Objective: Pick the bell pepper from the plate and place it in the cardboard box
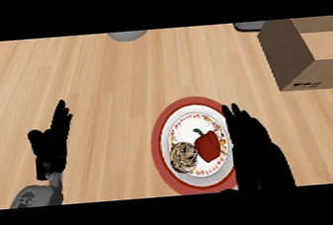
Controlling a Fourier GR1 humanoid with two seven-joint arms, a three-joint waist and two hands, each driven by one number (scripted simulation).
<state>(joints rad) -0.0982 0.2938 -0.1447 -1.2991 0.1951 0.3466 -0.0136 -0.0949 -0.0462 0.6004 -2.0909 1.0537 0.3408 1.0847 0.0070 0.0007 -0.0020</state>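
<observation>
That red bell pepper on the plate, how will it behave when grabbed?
The bell pepper looks smooth and rounded, so it may slip in a grasp. A brown round food lies beside it on the plate, so a nudge from the right hand could roll it against that. Its plump shape suggests it is stiff, likely light.

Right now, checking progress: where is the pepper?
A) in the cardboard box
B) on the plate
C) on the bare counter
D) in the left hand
B: the pepper lies on the plate, next to the open right hand.
</observation>
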